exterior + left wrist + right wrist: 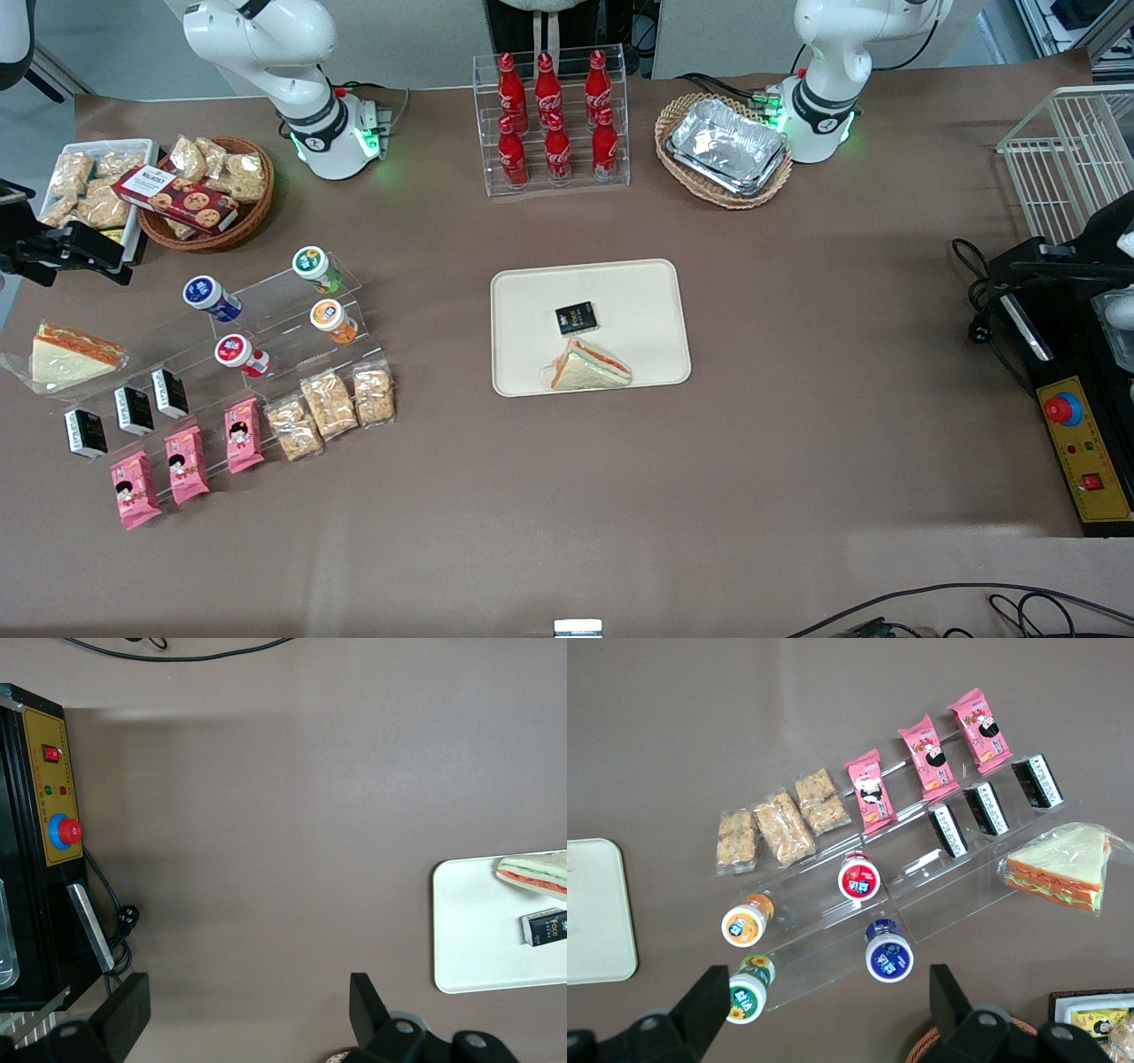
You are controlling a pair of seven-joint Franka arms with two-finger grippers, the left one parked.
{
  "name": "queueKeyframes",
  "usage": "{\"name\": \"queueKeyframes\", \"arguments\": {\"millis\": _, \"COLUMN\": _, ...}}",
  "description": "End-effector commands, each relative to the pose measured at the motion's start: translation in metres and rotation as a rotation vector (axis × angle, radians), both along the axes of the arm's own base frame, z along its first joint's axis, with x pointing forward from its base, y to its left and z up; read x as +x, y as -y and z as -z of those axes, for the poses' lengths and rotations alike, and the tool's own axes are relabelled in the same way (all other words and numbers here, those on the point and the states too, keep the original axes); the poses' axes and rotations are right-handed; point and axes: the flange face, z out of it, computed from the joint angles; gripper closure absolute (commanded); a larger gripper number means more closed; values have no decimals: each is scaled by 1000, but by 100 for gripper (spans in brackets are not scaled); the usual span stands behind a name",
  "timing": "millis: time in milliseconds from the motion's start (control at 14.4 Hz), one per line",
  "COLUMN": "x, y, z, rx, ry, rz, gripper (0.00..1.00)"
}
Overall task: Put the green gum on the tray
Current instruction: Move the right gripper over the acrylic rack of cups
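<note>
The green gum (316, 268) is a small bottle with a white cap and a green top label. It stands on the highest step of a clear stepped stand, farther from the front camera than the orange-labelled bottle (333, 320). It also shows in the right wrist view (749, 992), close beside one finger (709, 1003). My right gripper (826, 1001) is open and empty. It hovers high over the working arm's end of the table (97, 257), well apart from the gum. The cream tray (638, 292) lies mid-table and holds a wrapped sandwich (589, 365) and a small black packet (576, 318).
The stand also carries blue (211, 297) and red (241, 354) bottles, black packets, pink snack packs (186, 462) and cereal bars (330, 405). A wrapped sandwich (71, 354) lies beside it. A wicker basket of snacks (205, 190), a cola rack (554, 124) and a basket of foil trays (726, 146) stand farther back.
</note>
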Motion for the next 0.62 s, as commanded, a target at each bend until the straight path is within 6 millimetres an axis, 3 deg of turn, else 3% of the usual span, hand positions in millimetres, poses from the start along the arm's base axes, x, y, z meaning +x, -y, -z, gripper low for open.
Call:
{"name": "queueKeyframes", "arguments": {"millis": 0, "x": -7, "y": -4, "z": -6, "rx": -20, "ry": -30, "rz": -3, "gripper": 0}}
{"name": "queueKeyframes", "arguments": {"millis": 556, "x": -1, "y": -16, "z": 0, "rx": -20, "ry": -36, "rz": -25, "gripper": 0}}
